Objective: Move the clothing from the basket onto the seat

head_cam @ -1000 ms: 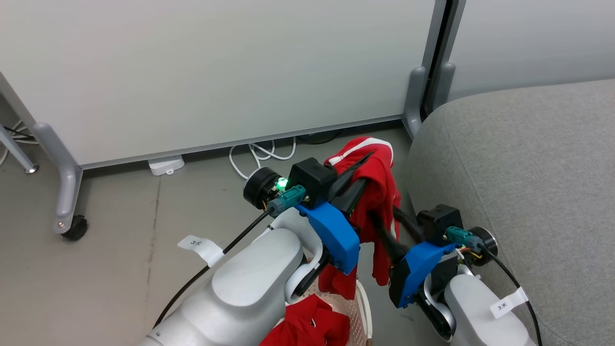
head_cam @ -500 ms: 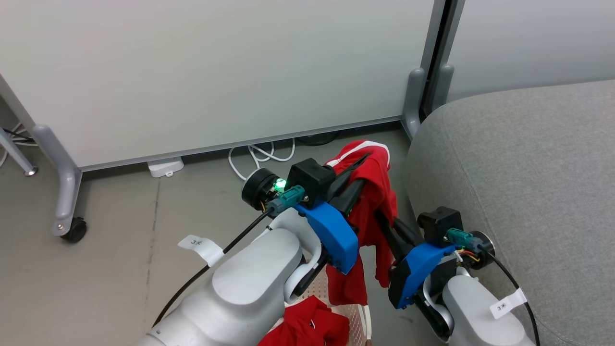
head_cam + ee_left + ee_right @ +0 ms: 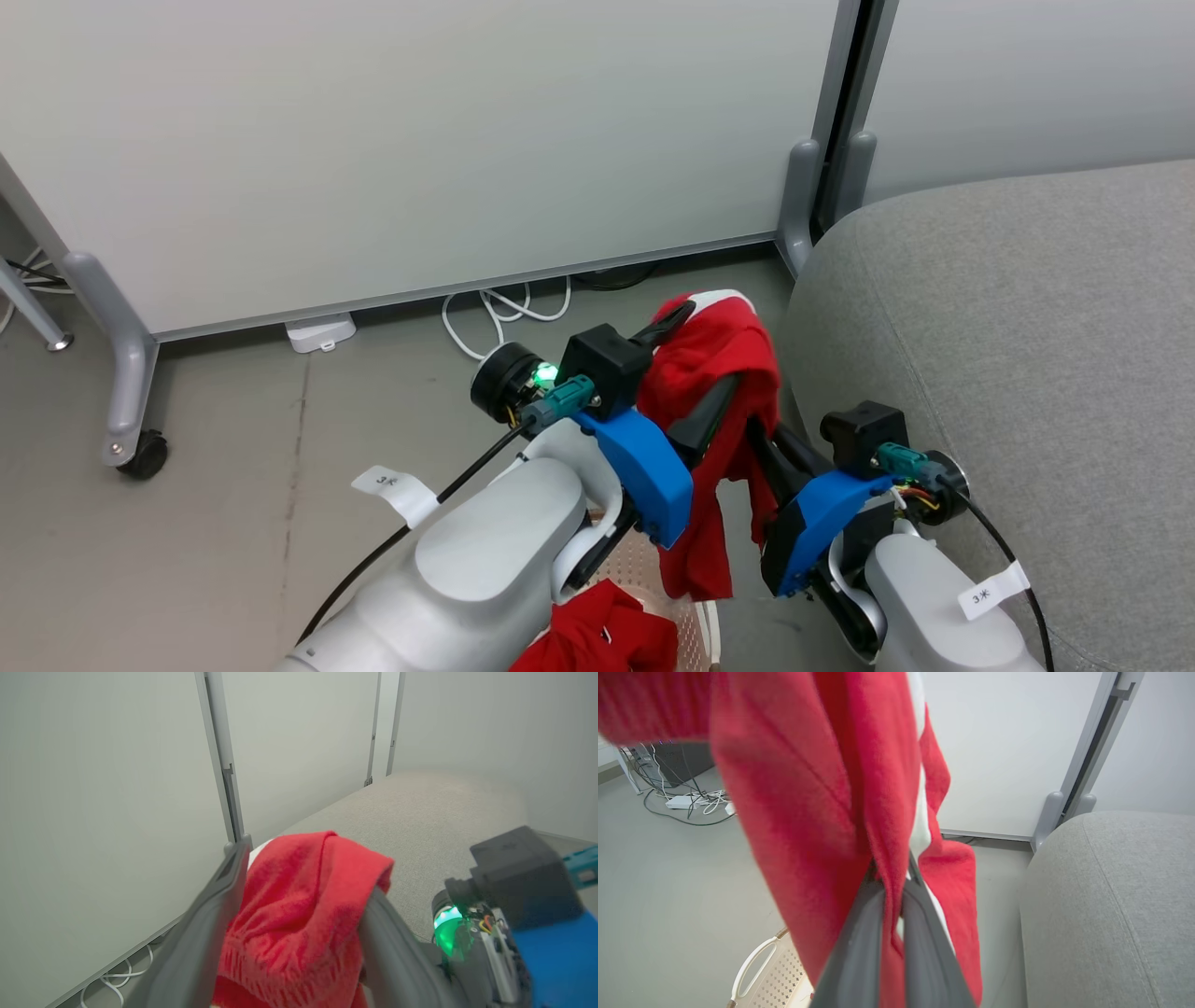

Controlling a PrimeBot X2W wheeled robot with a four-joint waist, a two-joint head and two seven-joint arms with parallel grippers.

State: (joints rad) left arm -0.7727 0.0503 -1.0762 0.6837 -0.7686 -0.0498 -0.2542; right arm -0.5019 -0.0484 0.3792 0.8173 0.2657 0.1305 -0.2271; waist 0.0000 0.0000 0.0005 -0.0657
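Pinching one red garment [image 3: 724, 373] between closed right fingers [image 3: 873, 938]; left fingers [image 3: 210, 924] spread apart, cloth bunched between them. Hanging above the basket [image 3: 780, 977] at 6 o'clock, beside the seat [image 3: 1008, 327] at 3 o'clock. Second garment [image 3: 597, 639] lying in basket.

Raised side by side, left fingers [image 3: 201, 942] splay wide (right fingers [image 3: 859, 952] pinch tight).

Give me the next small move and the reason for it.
Probably swing both arms right, toward the grey fabric sofa. The right hand pinches the red white-striped garment, which also drapes over the open left hand. Its tail hangs just above the cream perforated plastic basket, and the sofa lies directly to the right.
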